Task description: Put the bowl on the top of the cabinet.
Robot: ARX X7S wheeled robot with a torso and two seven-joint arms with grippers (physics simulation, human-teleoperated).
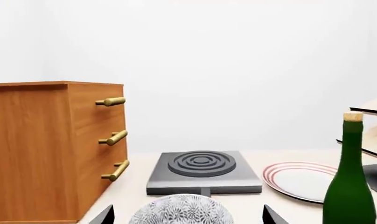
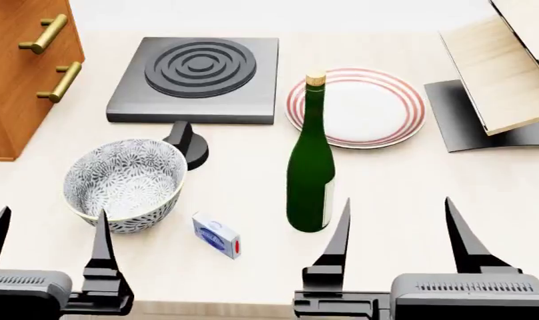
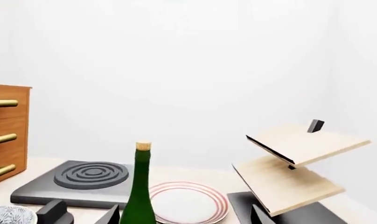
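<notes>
At near edge of tabletop point(image 2: 251, 280), both tools sit low w/ fingers spread apart, holding nothing; left tool point(image 2: 47, 237) is just short of the bowl point(image 2: 125, 181), its inner finger overlapping the bowl's near rim in head view, contact can't be told; right tool point(image 2: 396, 230) idles near the bottle point(image 2: 311, 167), not touching.

Bowl stands upright on tabletop, left-centre, empty; in left wrist view its rim point(image 1: 181, 210) shows centred betw. the two fingertips, so approach looks lined up. Just beside bowl: small blue-white box point(image 2: 218, 235) on the near side, black knob point(image 2: 189, 143) of the hob point(image 2: 198, 77) on the far side. Cabinet point(image 2: 21, 73) stands at far left, beyond bowl, handles point(image 2: 45, 33) facing the hob; its flat top point(image 1: 54, 84) is well above bowl level. Plate point(image 2: 357, 107) and wooden rack point(image 2: 505, 73) off to the right, out of the way.

Step, as I read it: reach/pre-grasp w/ left arm; bowl not yet gripped, nothing lifted. Next calls for easing left tool fwd and down so one finger goes inside the rim, one outside; close; lift high enough to clear cabinet's edge; carry left and away; set down flat on top. Watch: knob close behind bowl; rim pinch may tilt it.
</notes>
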